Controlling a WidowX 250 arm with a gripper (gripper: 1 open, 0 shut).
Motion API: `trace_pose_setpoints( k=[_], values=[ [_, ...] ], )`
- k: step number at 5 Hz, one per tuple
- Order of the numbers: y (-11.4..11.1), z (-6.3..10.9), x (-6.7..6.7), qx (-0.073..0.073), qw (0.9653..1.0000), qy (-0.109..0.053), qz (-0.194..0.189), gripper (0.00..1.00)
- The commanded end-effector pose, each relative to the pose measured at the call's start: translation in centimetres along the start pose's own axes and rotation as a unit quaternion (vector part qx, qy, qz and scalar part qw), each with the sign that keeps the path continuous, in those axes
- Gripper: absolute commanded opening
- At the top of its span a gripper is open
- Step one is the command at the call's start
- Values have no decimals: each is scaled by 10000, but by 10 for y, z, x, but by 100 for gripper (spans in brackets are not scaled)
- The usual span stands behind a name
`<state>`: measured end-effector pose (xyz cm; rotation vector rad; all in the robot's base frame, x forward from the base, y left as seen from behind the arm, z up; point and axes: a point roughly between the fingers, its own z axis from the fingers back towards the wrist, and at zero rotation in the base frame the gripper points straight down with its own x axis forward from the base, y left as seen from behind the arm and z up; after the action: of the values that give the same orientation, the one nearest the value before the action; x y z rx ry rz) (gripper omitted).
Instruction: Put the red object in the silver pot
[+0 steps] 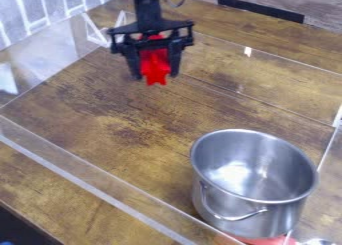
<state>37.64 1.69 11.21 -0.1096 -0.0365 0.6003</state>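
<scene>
The tool (155, 57) is clamped on the red object (155, 66), which hangs between its jaws clear of the wooden surface (120, 119). The silver pot (253, 177) stands well apart from the tool, toward the near right corner.

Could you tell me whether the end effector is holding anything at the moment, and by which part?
The end effector holds the red object by its upper end; the lower part hangs below the fingers, off the table.
</scene>
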Motion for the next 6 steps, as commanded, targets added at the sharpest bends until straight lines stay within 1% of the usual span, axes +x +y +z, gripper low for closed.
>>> trace_pose_setpoints(
  k=[1, 2, 3, 4, 5, 6],
  values=[
    [-38, 59, -29, -441, 9960, -439, -643, 0],
    [-60, 59, -67, -493, 9938, -307, -944, 0],
    [-68, 46, -96, -476, 9959, -307, -704, 0],
    [-70, 31, -116, -476, 9969, -262, -571, 0],
    [-77, 14, -131, -523, 9955, -279, -740, 0],
    [-84, 3, -141, -413, 9926, -488, -1033, 0]
  ],
)
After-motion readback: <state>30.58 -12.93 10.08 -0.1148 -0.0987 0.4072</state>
